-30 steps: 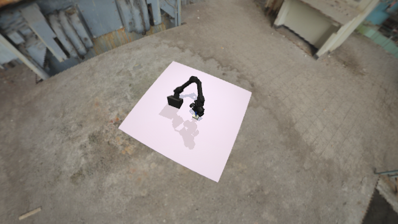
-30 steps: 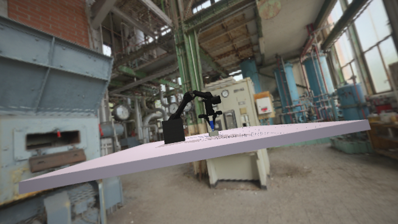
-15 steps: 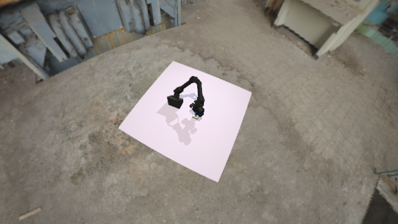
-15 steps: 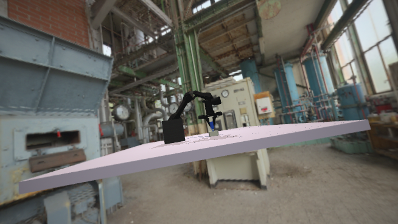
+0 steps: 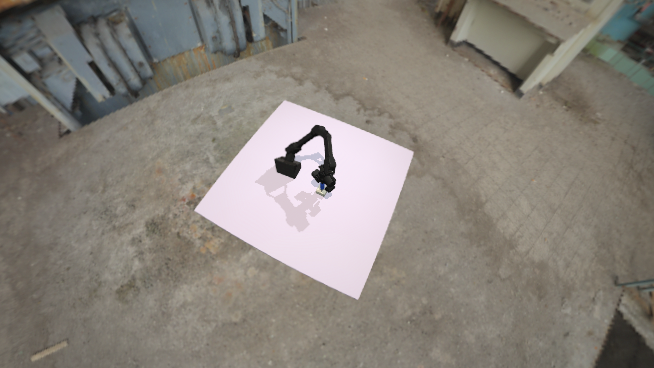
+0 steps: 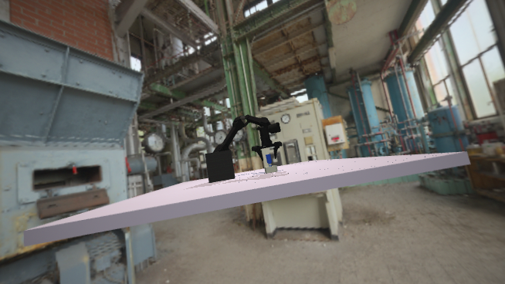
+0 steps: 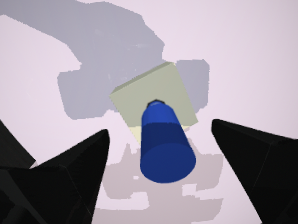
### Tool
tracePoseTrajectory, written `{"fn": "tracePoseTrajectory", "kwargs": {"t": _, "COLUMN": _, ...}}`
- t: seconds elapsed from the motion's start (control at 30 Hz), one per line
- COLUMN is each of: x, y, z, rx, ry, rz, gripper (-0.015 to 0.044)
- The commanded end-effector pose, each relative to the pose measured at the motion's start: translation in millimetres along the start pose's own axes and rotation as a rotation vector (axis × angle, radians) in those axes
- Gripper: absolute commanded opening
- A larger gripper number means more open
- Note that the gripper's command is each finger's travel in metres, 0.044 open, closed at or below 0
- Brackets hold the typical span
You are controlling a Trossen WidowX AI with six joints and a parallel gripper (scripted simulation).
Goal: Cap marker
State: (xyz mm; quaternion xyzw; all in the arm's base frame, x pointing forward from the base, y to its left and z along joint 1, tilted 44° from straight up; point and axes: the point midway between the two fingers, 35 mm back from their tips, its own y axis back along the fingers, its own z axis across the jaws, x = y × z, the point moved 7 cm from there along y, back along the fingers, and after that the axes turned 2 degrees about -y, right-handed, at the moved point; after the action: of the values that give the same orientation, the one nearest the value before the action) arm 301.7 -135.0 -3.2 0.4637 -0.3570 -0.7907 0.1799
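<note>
Worktop (image 5: 320, 250) of pale pink fills the middle of the top view, with the black arm (image 5: 320, 137) arching from its base block (image 5: 287, 167) on the left over to the right and down. Below the arm's end sits the pincer (image 5: 324, 186), and a speck of blue cap (image 5: 322, 187) shows over the pale holder block (image 5: 320, 192); the arm's shadow falls toward the near side.

From the exterior view the arm (image 6: 247, 123) bends down over the holder block (image 6: 270, 169), which stands on the worktop (image 6: 309, 174) just right of the base block (image 6: 220, 166). The blue cap (image 6: 269, 158) stands upright above the holder, between the spread fingers of the pincer (image 6: 268, 154). The marker body beneath the cap is too small to make out.

Seen from the wrist, the blue cap (image 7: 165, 144) rises straight out of the cream holder block (image 7: 140, 99), covering the marker. The two dark fingers stand wide apart, one on the left and one on the right, each clear of the cap, with pale worktop (image 7: 220, 23) visible in both gaps, so the pincer (image 7: 160, 156) grips nothing
</note>
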Motion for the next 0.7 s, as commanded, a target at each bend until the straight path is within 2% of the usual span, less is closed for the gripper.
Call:
{"fn": "tracePoseTrajectory", "kwargs": {"t": 0.0, "x": 0.0, "y": 2.4, "z": -0.3, "rx": 0.000, "ry": 0.000, "rz": 0.000, "gripper": 0.0440}}
{"fn": "tracePoseTrajectory", "kwargs": {"t": 0.2, "x": 0.5, "y": 72.7, "z": -0.3, "rx": 0.001, "ry": -0.001, "rz": 0.003, "gripper": 0.0440}}
{"fn": "tracePoseTrajectory", "kwargs": {"t": 0.37, "x": 0.5, "y": 75.2, "z": 0.0, "rx": 0.000, "ry": -0.001, "rz": 0.003, "gripper": 0.0440}}
{"fn": "tracePoseTrajectory", "kwargs": {"t": 0.47, "x": 0.8, "y": 74.0, "z": 0.1, "rx": 0.001, "ry": -0.147, "rz": 0.002, "gripper": 0.0361}}
{"fn": "tracePoseTrajectory", "kwargs": {"t": 0.67, "x": 2.1, "y": 69.2, "z": 0.6, "rx": 0.001, "ry": -0.737, "rz": 0.000, "gripper": 0.0204}}
